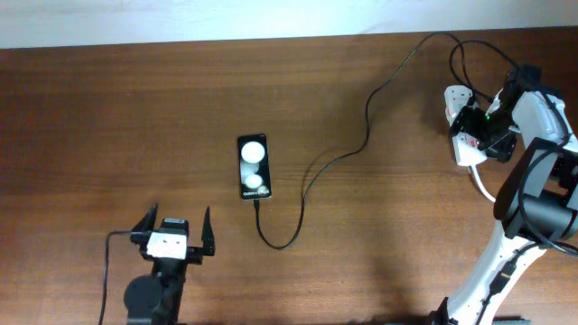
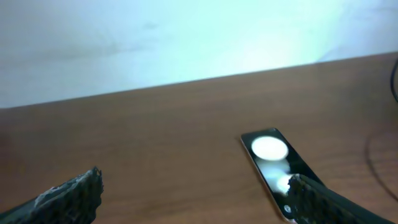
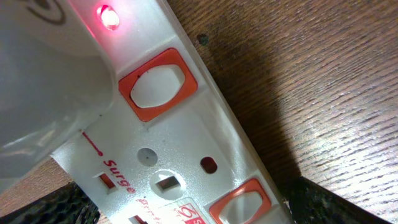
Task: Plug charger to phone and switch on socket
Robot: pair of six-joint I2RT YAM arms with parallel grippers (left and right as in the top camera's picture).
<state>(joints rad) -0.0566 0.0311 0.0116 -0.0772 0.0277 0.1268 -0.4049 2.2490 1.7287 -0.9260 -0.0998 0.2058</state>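
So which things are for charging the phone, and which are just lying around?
For the job: small black glossy phone; long thin black charger cable; white power strip with red switches.
Just there: only the brown wooden table underneath.

Bench (image 1: 108, 126): dark brown wood-grain top, fills most of overhead view; grain runs left to right; pale wall (image 1: 181, 16) borders its far edge; same wall in left wrist view, blurred, bluish-white.

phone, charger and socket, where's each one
phone (image 1: 253, 167) overhead, middle of its glossy face
charger (image 1: 368, 117) overhead, midway along the black cable
socket (image 3: 186, 134) right wrist, bare white part of its face
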